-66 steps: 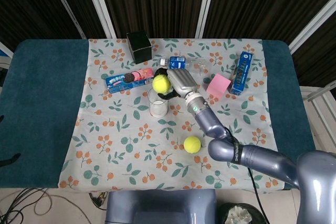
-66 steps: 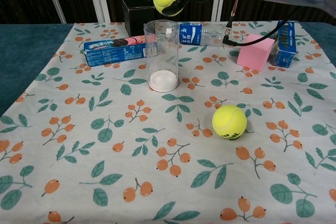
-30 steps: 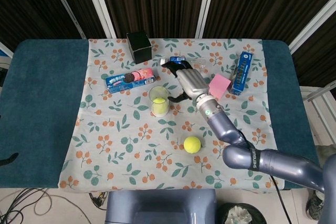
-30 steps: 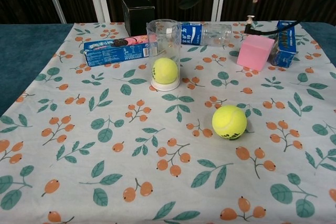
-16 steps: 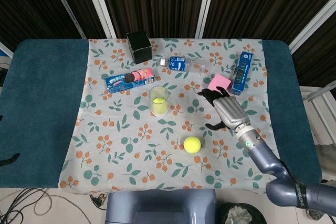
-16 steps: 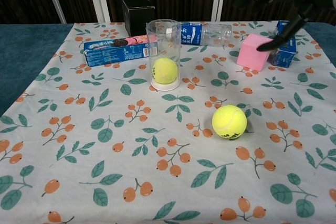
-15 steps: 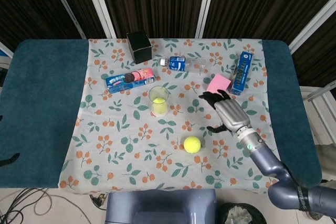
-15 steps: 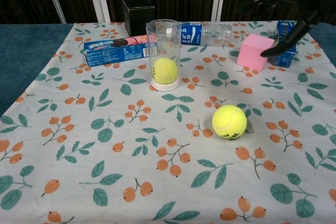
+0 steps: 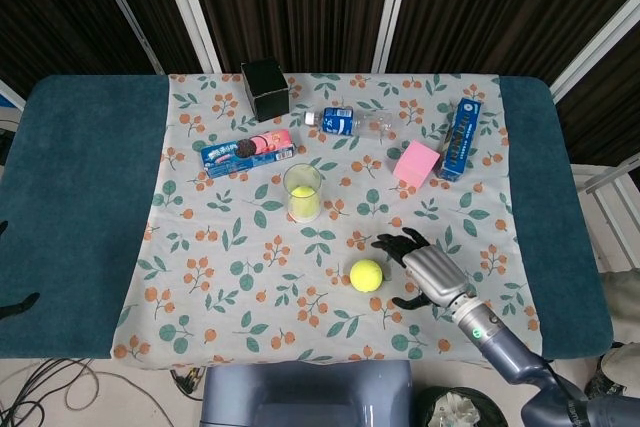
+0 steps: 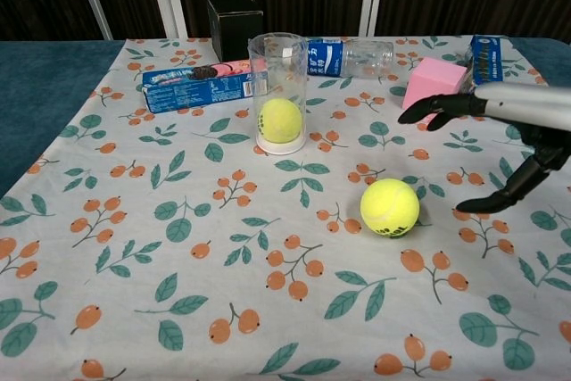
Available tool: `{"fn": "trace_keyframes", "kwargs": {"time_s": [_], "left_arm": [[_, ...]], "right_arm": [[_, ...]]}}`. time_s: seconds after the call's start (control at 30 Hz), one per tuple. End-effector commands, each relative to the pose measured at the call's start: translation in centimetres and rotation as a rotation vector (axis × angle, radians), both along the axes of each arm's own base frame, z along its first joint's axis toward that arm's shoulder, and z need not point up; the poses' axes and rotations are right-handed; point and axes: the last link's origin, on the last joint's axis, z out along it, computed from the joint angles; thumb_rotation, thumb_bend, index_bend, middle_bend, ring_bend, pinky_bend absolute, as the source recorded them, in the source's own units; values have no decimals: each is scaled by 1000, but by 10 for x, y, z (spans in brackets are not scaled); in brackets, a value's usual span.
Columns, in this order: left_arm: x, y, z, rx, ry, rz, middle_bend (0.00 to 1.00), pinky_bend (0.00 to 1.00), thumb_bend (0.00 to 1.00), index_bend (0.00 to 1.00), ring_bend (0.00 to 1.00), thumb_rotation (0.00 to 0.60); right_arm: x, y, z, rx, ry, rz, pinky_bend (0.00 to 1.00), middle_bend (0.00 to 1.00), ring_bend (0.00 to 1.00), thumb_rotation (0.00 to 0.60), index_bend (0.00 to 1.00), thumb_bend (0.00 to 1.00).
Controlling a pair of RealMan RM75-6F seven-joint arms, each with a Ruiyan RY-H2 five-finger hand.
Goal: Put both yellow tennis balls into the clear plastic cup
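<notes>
Yellow and felt-covered, the loose tennis ball [image 9: 366,274] on the tablecloth [image 9: 220,277], well apart from the clear plastic cup [image 9: 302,192], looks light, grippy and apt to roll, best cupped around its middle by the empty, spread-fingered right hand [image 9: 418,267] beside it.

cup: clear plastic cup [image 10: 277,91] stands upright on the floral cloth [image 10: 134,247]; one tennis ball [image 10: 281,120] sits inside at the bottom
loose ball: second tennis ball [image 10: 390,208] lies right of the cup and nearer the camera
right hand: right hand [image 10: 513,144] hovers just right of that ball; fingers spread, holding nothing
</notes>
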Motion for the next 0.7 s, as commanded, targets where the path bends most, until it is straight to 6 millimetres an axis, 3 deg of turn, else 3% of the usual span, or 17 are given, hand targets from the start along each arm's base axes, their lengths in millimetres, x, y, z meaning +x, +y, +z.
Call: {"fn": "trace_keyframes", "kwargs": {"time_s": [0.03, 0.33, 0.7], "left_arm": [[0, 0, 0, 0, 0, 0, 0, 0, 0, 0, 0, 600], [0, 0, -1, -5, 3, -1, 0, 0, 0, 0, 0, 600], [0, 0, 0, 0, 2, 3, 0, 0, 0, 0, 0, 600]], "right_arm": [[-4, 3, -13, 18, -2, -1, 0, 123, 149, 600, 152, 278], [1, -4, -42, 63, -41, -21, 0, 123, 150, 600, 152, 278], [4, -9, -68, 90, -37, -14, 0, 135, 232, 600, 175, 278]]}}
